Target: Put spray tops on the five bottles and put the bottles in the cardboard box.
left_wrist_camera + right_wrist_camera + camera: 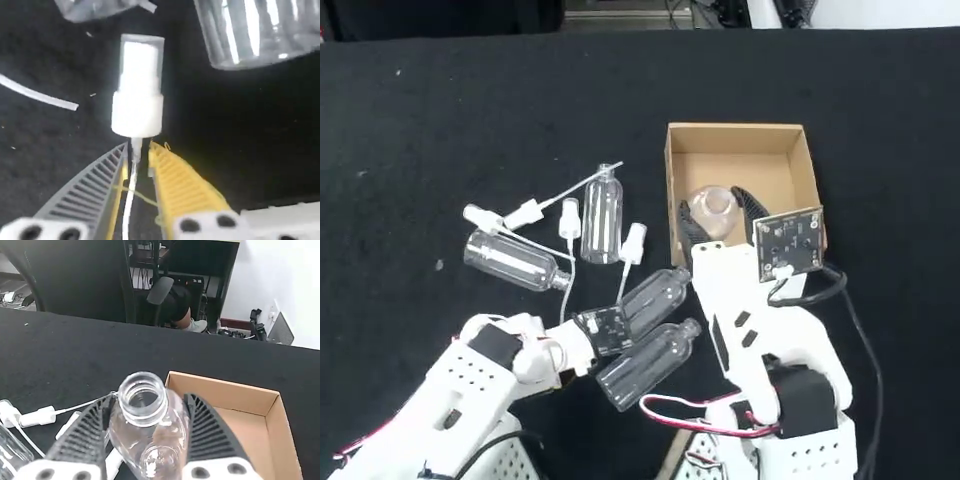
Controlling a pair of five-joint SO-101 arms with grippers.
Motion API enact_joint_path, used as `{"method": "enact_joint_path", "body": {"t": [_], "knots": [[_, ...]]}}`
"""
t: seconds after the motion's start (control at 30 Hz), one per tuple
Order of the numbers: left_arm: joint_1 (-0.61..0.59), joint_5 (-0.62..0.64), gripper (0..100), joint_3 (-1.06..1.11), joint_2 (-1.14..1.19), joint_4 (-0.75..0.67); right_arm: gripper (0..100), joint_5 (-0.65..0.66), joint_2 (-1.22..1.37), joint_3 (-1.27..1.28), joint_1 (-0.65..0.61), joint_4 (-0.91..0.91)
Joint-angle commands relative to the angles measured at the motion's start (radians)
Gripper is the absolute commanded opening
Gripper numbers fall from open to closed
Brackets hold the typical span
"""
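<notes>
Right gripper has its black ribbed fingers pressed on both sides of a clear, uncapped bottle, held mouth up over the near part of the cardboard box. Left gripper is almost closed, one grey finger and one yellow finger closing on the thin dip tube of a white spray top, whose head sits just past the tips. On the black table lie a far-left bottle, a middle bottle and two near bottles beside the left arm, with loose spray tops among them.
</notes>
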Motion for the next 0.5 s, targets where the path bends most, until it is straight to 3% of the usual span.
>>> {"method": "enact_joint_path", "body": {"t": [0.0,0.1,0.2,0.47], "knots": [[-0.004,-0.012,8,-0.005,-0.006,0.04,1.1,-0.009,-0.01,-0.056,0.014,-0.005],[-0.016,-0.017,2,-0.013,-0.006,0.107,1.1,-0.009,-0.008,-0.056,0.014,-0.005],[-0.12,-0.094,3,-0.016,-0.006,0.103,1.1,-0.009,-0.008,-0.056,0.014,-0.005],[-0.504,-0.347,3,-0.079,-0.006,0.114,1.1,-0.009,-0.008,-0.056,0.014,-0.005]]}}
